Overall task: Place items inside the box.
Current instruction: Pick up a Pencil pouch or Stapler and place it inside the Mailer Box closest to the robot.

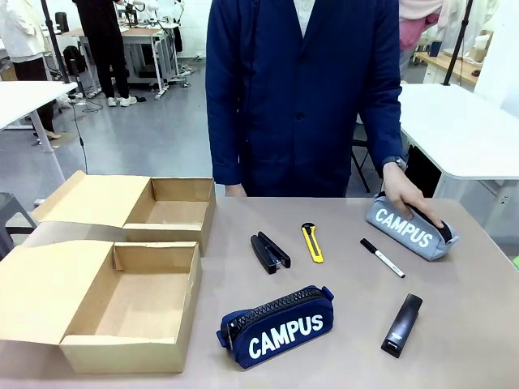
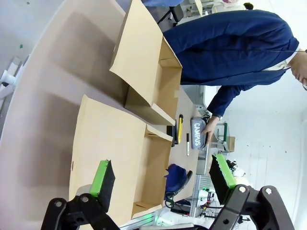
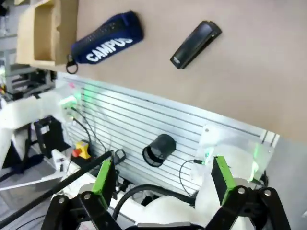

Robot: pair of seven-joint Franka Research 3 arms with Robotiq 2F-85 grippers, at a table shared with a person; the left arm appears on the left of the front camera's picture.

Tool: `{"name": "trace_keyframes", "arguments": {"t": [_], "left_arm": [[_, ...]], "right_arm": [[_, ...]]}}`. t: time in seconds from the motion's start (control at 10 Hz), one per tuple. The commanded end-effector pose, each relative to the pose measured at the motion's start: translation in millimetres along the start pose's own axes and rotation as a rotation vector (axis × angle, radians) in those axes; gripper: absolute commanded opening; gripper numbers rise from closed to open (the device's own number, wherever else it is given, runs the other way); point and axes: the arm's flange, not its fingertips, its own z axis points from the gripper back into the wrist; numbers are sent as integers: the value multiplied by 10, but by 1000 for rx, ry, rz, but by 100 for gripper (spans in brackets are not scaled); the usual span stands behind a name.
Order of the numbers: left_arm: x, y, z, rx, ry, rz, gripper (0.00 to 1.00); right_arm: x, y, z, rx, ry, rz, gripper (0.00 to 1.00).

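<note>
While the left tool (image 2: 162, 167) and right tool (image 3: 162, 167) hang empty, pads apart, the first pick seems due: the navy CAMPUS pencil case (image 1: 280, 324) lies on the counter (image 1: 470, 324), 3 o'clock from the nearer cardboard box (image 1: 122, 355), needing a crosswise grasp.

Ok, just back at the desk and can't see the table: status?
Left gripper, right gripper open, empty. Navy case, slim stapler on table; near box empty. Person's hand on grey case, far right.
</note>
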Motion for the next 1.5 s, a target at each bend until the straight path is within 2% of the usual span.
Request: {"name": "trace_keyframes", "arguments": {"t": [0.0, 0.1, 0.2, 0.3, 0.4, 0.5, 0.6, 0.7, 0.8, 0.9, 1.0, 1.1, 1.2, 1.4], "left_arm": [[7, 3, -2, -23, -6, -23, 100], [7, 3, -2, -23, -6, -23, 100], [7, 3, -2, -23, -6, -23, 100], [7, 3, -2, -23, -6, -23, 100], [7, 3, -2, -23, -6, -23, 100], [7, 3, -2, -23, -6, -23, 100], [7, 3, -2, -23, -6, -23, 100], [7, 3, -2, -23, -6, -23, 100], [7, 3, -2, -23, -6, -23, 100], [7, 3, -2, -23, -6, -23, 100], [7, 3, -2, -23, -6, -23, 100], [7, 3, -2, -23, -6, -23, 100], [7, 3, -2, -23, -6, -23, 100], [7, 3, -2, -23, -6, -23, 100]], "right_arm": [[105, -77, 14, 102, -21, -129, 100], [105, -77, 14, 102, -21, -129, 100], [21, -29, 0, 24, -3, -35, 100], [198, 246, -189, 44, 81, -213, 100], [260, 557, -510, 20, 172, -468, 100], [299, 721, -921, -104, 226, -731, 100], [374, 741, -1277, -174, 225, -901, 100], [476, 621, -1563, -271, 169, -1072, 100], [513, 533, -1701, -313, 130, -1156, 100], [536, 450, -1706, -339, 53, -1183, 100], [622, 746, -1430, -268, 101, -837, 100], [622, 746, -1430, -268, 101, -837, 100], [740, 611, -1616, -343, 64, -1004, 100], [853, 412, -1769, -360, 103, -949, 100]]}}
